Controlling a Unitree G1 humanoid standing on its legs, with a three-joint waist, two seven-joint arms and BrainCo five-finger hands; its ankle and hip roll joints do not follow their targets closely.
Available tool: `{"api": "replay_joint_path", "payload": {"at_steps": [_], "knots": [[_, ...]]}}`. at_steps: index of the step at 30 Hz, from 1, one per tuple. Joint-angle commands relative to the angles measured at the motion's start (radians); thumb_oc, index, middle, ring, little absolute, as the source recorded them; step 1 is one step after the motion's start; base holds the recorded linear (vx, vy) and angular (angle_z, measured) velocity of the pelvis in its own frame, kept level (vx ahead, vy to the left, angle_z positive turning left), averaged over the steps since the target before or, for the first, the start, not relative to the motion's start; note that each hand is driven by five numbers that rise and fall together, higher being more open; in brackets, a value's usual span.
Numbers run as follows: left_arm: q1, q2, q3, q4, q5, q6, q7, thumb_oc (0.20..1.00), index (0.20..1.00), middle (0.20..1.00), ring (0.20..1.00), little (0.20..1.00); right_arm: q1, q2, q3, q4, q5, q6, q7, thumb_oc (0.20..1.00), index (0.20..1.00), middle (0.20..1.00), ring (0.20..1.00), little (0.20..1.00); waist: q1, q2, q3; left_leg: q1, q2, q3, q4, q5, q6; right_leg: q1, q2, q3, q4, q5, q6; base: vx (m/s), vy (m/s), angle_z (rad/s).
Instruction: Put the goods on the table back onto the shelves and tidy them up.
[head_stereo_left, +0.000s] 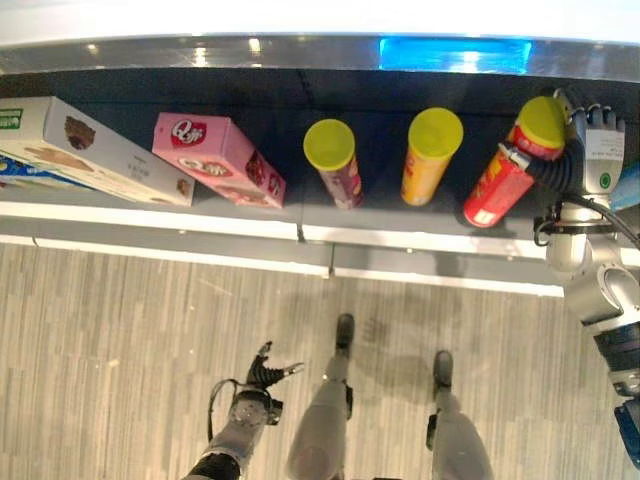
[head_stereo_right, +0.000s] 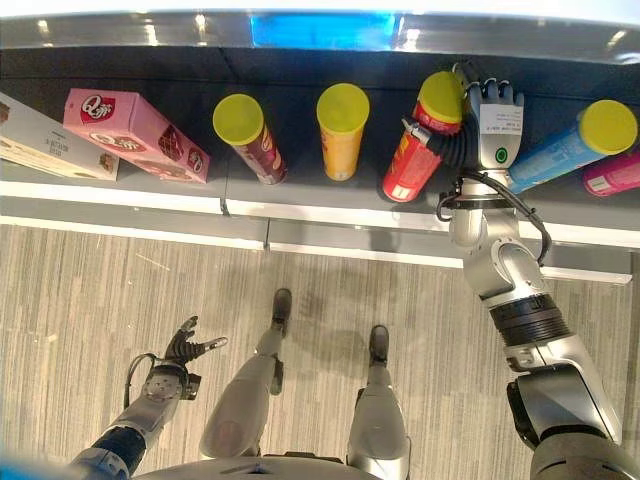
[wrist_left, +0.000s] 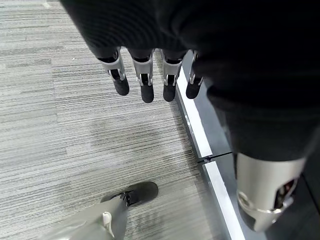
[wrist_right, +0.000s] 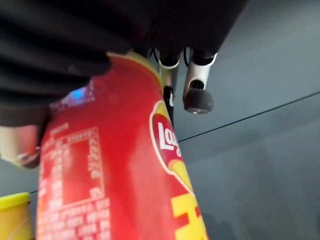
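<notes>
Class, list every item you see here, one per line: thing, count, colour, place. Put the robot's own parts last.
Red can: 1, red, yellow lid, tilted on shelf, in right hand.
Orange can: 1, orange, yellow lid, left of red can.
Maroon can: 1, maroon, yellow lid, left of orange can.
Blue can: 1, blue, yellow lid, shelf's right.
Pink can: 1, pink, far right.
Pink box: 1, shelf's left.
White box: 1, far left.
Right hand: curled round red can.
Left hand: open, low over floor.

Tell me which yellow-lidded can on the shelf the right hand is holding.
The red can, third yellow-lidded can from the left. The right hand grips it near the lid; the maroon, orange and blue cans stand untouched.
</notes>
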Motion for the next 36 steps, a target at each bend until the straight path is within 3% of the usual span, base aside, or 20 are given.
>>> {"api": "replay_joint_path", "payload": {"at_steps": [1, 14, 26, 36], "knots": [[-0.027, 0.004, -0.022, 0.039, -0.029, -0.022, 0.020, 1.000, 1.000, 1.000, 1.000, 1.000, -0.079, -0.044, -0.083, -0.037, -0.043, -0.003, -0.107, 0.200, 0.200, 0.200, 0.200, 0.200, -0.001, -0.012, -0.039, 0.050, -0.032, 0.026, 0.004, -0.123, -0.005, -0.065, -0.011, 0.057, 0.011, 0.041, -0.002, -0.01, 0.014, 0.03], [-0.056, -0.004, -0.010, 0.061, -0.047, -0.024, 0.026, 1.000, 1.000, 1.000, 1.000, 1.000, -0.032, -0.037, -0.175, -0.108, -0.037, 0.002, -0.166, 0.200, 0.200, 0.200, 0.200, 0.200, -0.015, 0.018, -0.010, -0.015, -0.052, 0.033, 0.004, -0.110, -0.005, -0.131, -0.025, 0.056, 0.011, 0.060, 0.008, -0.02, 0.014, 0.01], [-0.084, -0.009, 0.000, 0.079, -0.057, -0.026, 0.036, 1.000, 1.000, 1.000, 1.000, 1.000, -0.045, -0.027, -0.134, -0.067, -0.032, 0.002, -0.168, 0.200, 0.200, 0.200, 0.200, 0.200, -0.017, 0.026, 0.012, -0.037, -0.049, 0.057, 0.004, -0.103, -0.010, -0.165, -0.032, 0.044, 0.011, 0.076, 0.012, 0.00, 0.000, -0.01], [-0.087, -0.014, 0.012, 0.089, -0.067, -0.023, 0.031, 1.000, 1.000, 1.000, 1.000, 1.000, -0.036, -0.051, -0.174, -0.116, -0.036, 0.012, -0.177, 0.200, 0.200, 0.200, 0.200, 0.200, -0.026, 0.024, 0.009, -0.038, -0.045, 0.069, 0.004, -0.105, -0.011, -0.171, -0.035, 0.039, 0.011, 0.078, 0.012, 0.00, 0.001, -0.02]]}}
